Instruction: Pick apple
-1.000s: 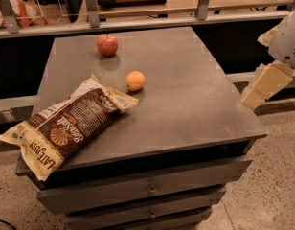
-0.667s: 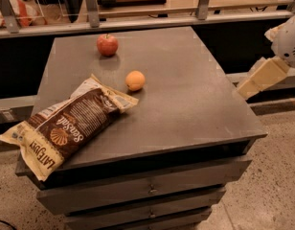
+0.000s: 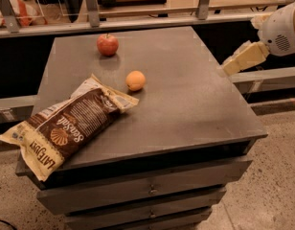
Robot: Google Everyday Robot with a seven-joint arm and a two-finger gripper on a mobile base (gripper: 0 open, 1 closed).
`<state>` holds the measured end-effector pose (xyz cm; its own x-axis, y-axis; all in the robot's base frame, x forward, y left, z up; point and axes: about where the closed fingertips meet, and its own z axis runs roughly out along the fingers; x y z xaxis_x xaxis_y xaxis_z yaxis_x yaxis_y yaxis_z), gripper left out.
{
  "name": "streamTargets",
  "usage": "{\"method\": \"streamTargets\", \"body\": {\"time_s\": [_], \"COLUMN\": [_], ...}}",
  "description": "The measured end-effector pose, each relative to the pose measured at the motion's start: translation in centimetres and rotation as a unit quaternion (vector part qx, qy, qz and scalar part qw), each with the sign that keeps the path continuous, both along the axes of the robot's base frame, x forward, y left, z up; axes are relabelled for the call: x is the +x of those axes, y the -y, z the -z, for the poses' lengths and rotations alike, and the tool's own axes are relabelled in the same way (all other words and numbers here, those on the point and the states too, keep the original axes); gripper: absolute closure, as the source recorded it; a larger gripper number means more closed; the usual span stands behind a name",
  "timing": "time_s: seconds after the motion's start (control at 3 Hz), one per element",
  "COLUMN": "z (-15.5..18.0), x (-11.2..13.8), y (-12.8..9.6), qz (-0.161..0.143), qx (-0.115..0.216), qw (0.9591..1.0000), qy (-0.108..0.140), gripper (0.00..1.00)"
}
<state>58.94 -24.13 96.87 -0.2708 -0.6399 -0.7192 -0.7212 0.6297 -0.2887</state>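
1. Plainly, the apple (image 3: 107, 45) sits upright, stem up, at the far left of the bench (image 3: 186, 104), on its own with bare surface all round it.
2. Nearer and a little to the right lies a smaller orange fruit (image 3: 135, 80), apart from the apple and just beside the far tip of a brown snack bag (image 3: 66, 123).
3. That bag lies flat across the near left corner, its near end hanging over the edge. Its label reads "Sea Salt" in the middle and "Late July" at the near end; the smaller print is not legible.
4. Out at the far right, off the bench edge and well apart from the apple, hangs the hand (image 3: 238, 60); it is open.
5. The step in hand looks like the reach. It would go best by crossing the bench above the orange fruit, coming down over the apple's stem, and closing across the widest part, since a round fruit may roll if nudged from one side.
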Motion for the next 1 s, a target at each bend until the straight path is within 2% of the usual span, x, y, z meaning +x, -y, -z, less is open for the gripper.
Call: {"method": "streamTargets", "body": {"time_s": [0.33,0.67,1.0], "z": [0.2,0.1,-0.8], "x": [4.1,7.4,11.7], "y": [-1.5,-3.7,-9.9], "qz": [-0.048,-0.096,-0.137], "qx": [0.045,0.072,0.088], "qw": [0.9978,0.9925,0.9864], "qy": [0.012,0.024,0.027], "gripper": [0.00,0.00,0.00]}}
